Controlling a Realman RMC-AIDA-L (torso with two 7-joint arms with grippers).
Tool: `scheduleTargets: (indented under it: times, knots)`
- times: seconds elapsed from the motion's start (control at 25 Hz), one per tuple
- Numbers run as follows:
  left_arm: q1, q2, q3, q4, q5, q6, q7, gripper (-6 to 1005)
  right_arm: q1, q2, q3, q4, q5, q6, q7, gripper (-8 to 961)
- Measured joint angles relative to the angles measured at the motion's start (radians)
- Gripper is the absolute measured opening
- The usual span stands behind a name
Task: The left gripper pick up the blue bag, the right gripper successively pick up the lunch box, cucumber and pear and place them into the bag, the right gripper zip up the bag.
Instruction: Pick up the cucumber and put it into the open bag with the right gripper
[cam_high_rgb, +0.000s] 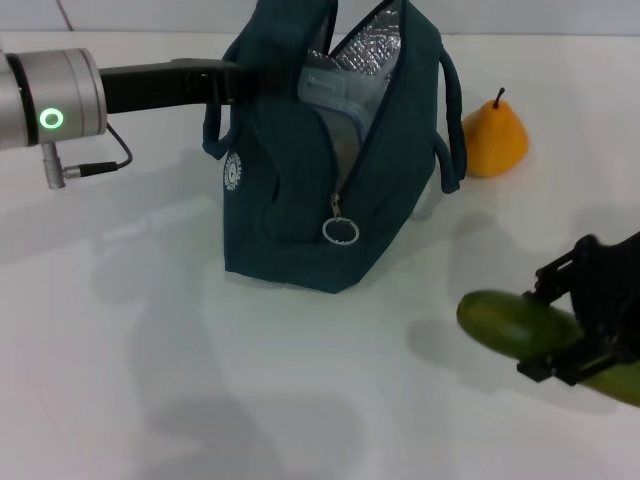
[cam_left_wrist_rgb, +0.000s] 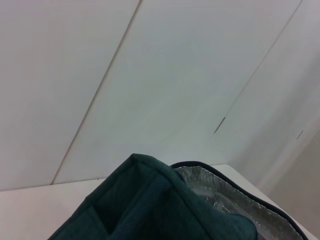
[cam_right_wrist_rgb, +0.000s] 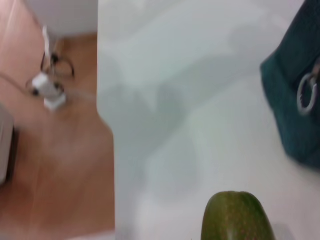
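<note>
The left gripper (cam_high_rgb: 232, 82) holds the open blue bag (cam_high_rgb: 300, 210) by its top edge at 12 o'clock on the tabletop (cam_high_rgb: 150, 380); the right gripper (cam_high_rgb: 575, 325), fingers clamped round the cucumber (cam_high_rgb: 505, 322), sits at 4 o'clock; the pear (cam_high_rgb: 495, 135) stands at 2 o'clock.

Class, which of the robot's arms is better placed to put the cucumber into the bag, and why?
The right. The right gripper already holds the cucumber beside the open blue bag, while the left gripper is busy holding the bag's top.
</note>
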Motion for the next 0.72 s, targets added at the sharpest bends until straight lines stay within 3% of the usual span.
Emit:
scheduleTargets:
  times: [0.36, 0.52, 0.72]
  knots:
    - [0.002, -0.001, 0.003, 0.0, -0.009, 0.003, 0.0, 40, -0.078, 0.002, 0.335, 0.013, 0.299, 0.031, -0.16, 629]
    - [0.003, -0.002, 0.005, 0.0, -0.01, 0.025, 0.003, 40, -0.103, 0.001, 0.365, 0.07, 0.435, 0.152, -0.255, 629]
    - [0.007, -0.004, 0.007, -0.001, -0.016, 0.042, 0.025, 40, -0.101, 0.001, 0.327, 0.154, 0.561, 0.347, -0.358, 629]
